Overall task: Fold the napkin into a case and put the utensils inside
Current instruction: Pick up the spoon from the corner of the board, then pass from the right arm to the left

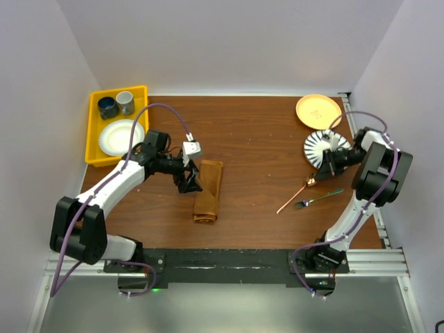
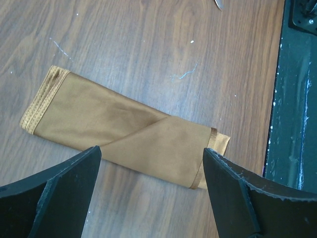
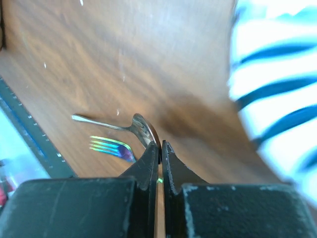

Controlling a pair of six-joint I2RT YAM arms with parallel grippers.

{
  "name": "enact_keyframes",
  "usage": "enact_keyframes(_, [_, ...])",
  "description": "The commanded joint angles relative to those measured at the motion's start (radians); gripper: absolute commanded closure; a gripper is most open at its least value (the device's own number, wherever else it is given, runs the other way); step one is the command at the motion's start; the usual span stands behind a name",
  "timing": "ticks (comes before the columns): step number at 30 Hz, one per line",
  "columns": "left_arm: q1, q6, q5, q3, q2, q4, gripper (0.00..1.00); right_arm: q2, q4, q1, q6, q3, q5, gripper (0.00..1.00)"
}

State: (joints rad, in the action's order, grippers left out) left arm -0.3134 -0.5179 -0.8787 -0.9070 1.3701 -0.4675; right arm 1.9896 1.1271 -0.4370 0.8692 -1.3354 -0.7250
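The napkin [image 1: 208, 191] lies folded into a narrow rust-brown case [image 2: 124, 134] left of the table's middle. My left gripper [image 1: 189, 182] hovers at its left edge, open, with the black fingers [image 2: 64, 193] spread wide and nothing between them. A spoon [image 1: 295, 195] and a fork [image 1: 319, 199] are at the right. My right gripper [image 1: 320, 170] is at the spoon's bowl end. In the right wrist view its jaws [image 3: 160, 146] are shut, pinching the rim of the spoon's bowl [image 3: 143, 130]. The iridescent fork [image 3: 111, 147] lies just beside it.
A yellow bin [image 1: 94, 132] at the back left holds two mugs and a white plate. An orange plate [image 1: 318, 109] and a striped plate [image 1: 325, 144] sit at the back right, close to my right gripper. The black base rail [image 2: 297, 99] runs along the near edge.
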Motion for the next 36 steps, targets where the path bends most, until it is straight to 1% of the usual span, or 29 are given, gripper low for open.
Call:
enact_keyframes(1, [0.022,-0.054,-0.017,-0.013,0.010,-0.028,0.12,0.012,0.169,0.093,0.082,-0.220,-0.037,1.00])
enact_keyframes(2, [0.031,-0.056,-0.019,-0.016,0.017,-0.029,0.12,0.020,0.201,0.115,0.083,-0.291,-0.042,1.00])
enact_keyframes(4, [0.040,-0.062,-0.026,-0.024,0.023,-0.042,0.12,0.057,0.244,0.180,0.085,-0.376,-0.057,1.00])
enact_keyframes(5, [0.046,-0.062,-0.028,-0.029,0.024,-0.046,0.11,0.075,0.293,0.201,0.085,-0.474,-0.091,1.00])
enact_keyframes(6, [0.050,-0.060,-0.016,-0.029,0.021,-0.043,0.10,0.093,0.324,0.219,0.097,-0.528,-0.108,1.00])
enact_keyframes(7, [0.051,-0.060,-0.006,-0.027,0.017,-0.042,0.09,0.125,0.341,0.263,0.082,-0.579,-0.128,1.00])
enact_keyframes(8, [0.056,-0.062,0.006,-0.024,0.001,-0.040,0.08,0.132,0.336,0.288,0.071,-0.640,-0.137,1.00])
enact_keyframes(9, [0.057,-0.070,0.027,-0.021,-0.009,-0.039,0.00,0.132,0.335,0.317,0.071,-0.662,-0.149,1.00])
enact_keyframes(10, [0.059,-0.070,0.040,-0.020,-0.019,-0.036,0.00,0.138,0.335,0.375,0.073,-0.685,-0.154,1.00])
enact_keyframes(12, [0.068,-0.071,0.066,-0.004,-0.046,-0.028,0.00,0.164,0.335,0.429,0.047,-0.774,-0.187,1.00])
enact_keyframes(13, [0.073,-0.073,0.073,-0.001,-0.052,-0.026,0.00,0.182,0.335,0.482,-0.004,-0.813,-0.207,1.00])
enact_keyframes(14, [0.082,-0.071,0.081,0.006,-0.057,-0.020,0.00,0.234,0.335,0.500,-0.031,-0.906,-0.230,1.00])
enact_keyframes(15, [0.092,-0.056,0.084,0.008,-0.060,-0.010,0.00,0.259,0.335,0.515,-0.057,-0.956,-0.249,1.00])
enact_keyframes(16, [0.103,-0.048,0.078,0.008,-0.057,0.013,0.00,0.288,0.335,0.529,-0.103,-1.002,-0.284,1.00])
enact_keyframes(17, [0.131,-0.047,0.063,0.000,-0.054,0.023,0.00,0.329,0.333,0.556,-0.120,-1.084,-0.293,1.00])
enact_keyframes(19, [0.157,-0.070,-0.005,-0.041,-0.028,0.033,0.01,0.357,0.332,0.598,-0.147,-1.139,-0.301,1.00])
enact_keyframes(21, [0.158,-0.073,-0.023,-0.087,0.004,0.050,0.08,0.356,0.323,0.627,-0.153,-1.147,-0.301,1.00])
enact_keyframes(22, [0.160,-0.062,-0.028,-0.145,0.051,0.055,0.10,0.348,0.316,0.656,-0.156,-1.138,-0.295,1.00])
enact_keyframes(23, [0.160,-0.041,-0.052,-0.179,0.076,0.055,0.19,0.335,0.291,0.668,-0.162,-1.092,-0.300,1.00])
enact_keyframes(25, [0.160,0.008,-0.097,-0.255,0.145,0.073,0.31,0.278,0.252,0.695,-0.199,-1.032,-0.321,1.00])
enact_keyframes(26, [0.158,0.081,-0.132,-0.269,0.164,0.091,0.39,0.259,0.209,0.704,-0.216,-0.972,-0.338,1.00])
enact_keyframes(27, [0.157,0.131,-0.132,-0.274,0.175,0.171,0.41,0.221,0.191,0.713,-0.243,-0.946,-0.337,1.00])
enact_keyframes(28, [0.151,0.183,-0.128,-0.267,0.190,0.222,0.43,0.209,0.177,0.734,-0.255,-0.923,-0.332,1.00])
enact_keyframes(29, [0.143,0.265,-0.114,-0.264,0.196,0.269,0.43,0.196,0.165,0.744,-0.260,-0.885,-0.330,1.00])
enact_keyframes(30, [0.136,0.289,-0.108,-0.265,0.205,0.324,0.43,0.186,0.160,0.754,-0.278,-0.869,-0.327,1.00])
enact_keyframes(33, [0.085,0.364,-0.043,-0.286,0.231,0.371,0.43,0.169,0.154,0.788,-0.308,-0.823,-0.330,1.00])
enact_keyframes(34, [0.061,0.383,-0.033,-0.282,0.234,0.385,0.43,0.166,0.148,0.791,-0.321,-0.803,-0.330,1.00])
enact_keyframes(35, [0.050,0.434,-0.001,-0.271,0.234,0.404,0.42,0.167,0.131,0.793,-0.338,-0.795,-0.332,1.00])
enact_keyframes(36, [0.040,0.455,0.010,-0.259,0.230,0.447,0.41,0.169,0.128,0.796,-0.361,-0.789,-0.338,1.00])
